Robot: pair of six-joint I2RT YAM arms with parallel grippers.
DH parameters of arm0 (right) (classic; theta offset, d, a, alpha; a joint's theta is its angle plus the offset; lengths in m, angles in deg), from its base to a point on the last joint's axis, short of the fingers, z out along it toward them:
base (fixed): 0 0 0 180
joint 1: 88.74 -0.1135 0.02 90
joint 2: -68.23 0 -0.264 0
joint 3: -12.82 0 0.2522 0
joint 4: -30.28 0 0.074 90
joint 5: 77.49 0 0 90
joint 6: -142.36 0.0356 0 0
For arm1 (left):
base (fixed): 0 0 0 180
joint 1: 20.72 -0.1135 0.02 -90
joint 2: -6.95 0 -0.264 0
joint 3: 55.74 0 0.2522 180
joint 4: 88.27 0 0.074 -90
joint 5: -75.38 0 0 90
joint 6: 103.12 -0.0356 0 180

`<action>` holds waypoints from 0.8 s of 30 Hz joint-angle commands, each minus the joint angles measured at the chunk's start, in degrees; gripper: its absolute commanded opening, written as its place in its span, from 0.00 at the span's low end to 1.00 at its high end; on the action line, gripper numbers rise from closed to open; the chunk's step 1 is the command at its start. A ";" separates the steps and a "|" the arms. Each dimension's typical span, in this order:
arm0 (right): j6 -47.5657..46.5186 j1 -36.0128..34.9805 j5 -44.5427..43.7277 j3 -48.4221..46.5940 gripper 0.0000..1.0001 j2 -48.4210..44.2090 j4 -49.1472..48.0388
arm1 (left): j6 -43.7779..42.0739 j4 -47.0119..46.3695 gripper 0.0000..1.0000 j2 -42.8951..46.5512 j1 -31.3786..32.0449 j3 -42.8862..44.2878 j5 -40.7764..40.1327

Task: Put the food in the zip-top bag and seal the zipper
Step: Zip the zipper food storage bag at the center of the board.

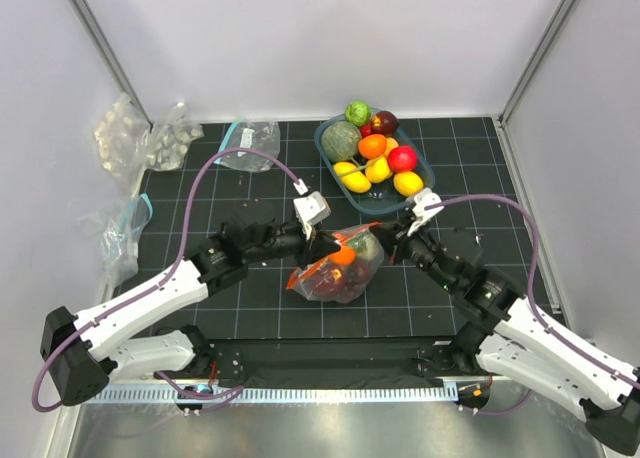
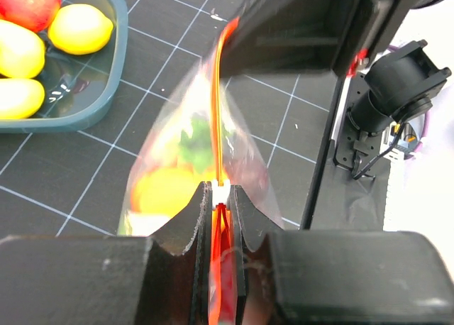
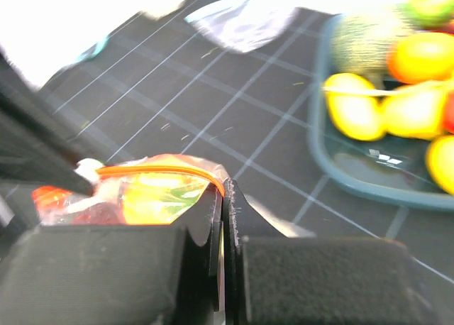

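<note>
Now at mid-mat, I'm pinching the clear crinkly zip-top bag (image 1: 335,278) w/ both grippers. My L gripper (image 2: 220,195) is clamping tight on the white slider partway along the thin orange-red zipper strip (image 2: 218,119). My R gripper (image 3: 224,190) is squeezing one end of the strip, fingers pressed together w/ only plastic btwn them.

The strip is running from one grip to the other. It's reading as a single straight line in the L wrist view and bowing gently in the R wrist view. The bag's belly is sagging below it and hanging above the black gridded mat (image 1: 250,308), roughly centred btwn my two arms.

Inside the bag, a round orange fruit (image 1: 343,258) is showing beside a green leafy piece (image 2: 193,144). Dark reddish-purple shapes (image 1: 340,286) are sitting lower down; I can't make out more thru the crinkles.

Just beyond the bag, the teal oval plastic tray (image 2: 117,62) is holding more toy produce. Yellow lemons (image 1: 356,181) are along its near side, w/ a glossy red apple (image 1: 403,158) and a small orange (image 1: 372,146) also in the pile. A grey-green netted melon is at the far left.

Two clear bags w/ teal strips are lying apart from the action, one at the back of the mat (image 1: 248,138) and one at its left edge (image 1: 125,233).
</note>
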 commanded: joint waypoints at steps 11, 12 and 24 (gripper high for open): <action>5.65 1.97 -43.11 1.94 0.01 -10.46 -1.06 | -0.33 2.98 0.00 -0.25 -0.14 2.28 -2.41; 6.01 1.97 -45.47 2.38 0.01 -11.59 -1.15 | -0.33 3.16 0.00 -0.51 -0.14 2.45 -2.85; 7.59 1.97 -53.58 4.49 0.01 -15.38 -2.65 | -0.16 7.20 0.00 -2.54 -0.14 4.48 -10.82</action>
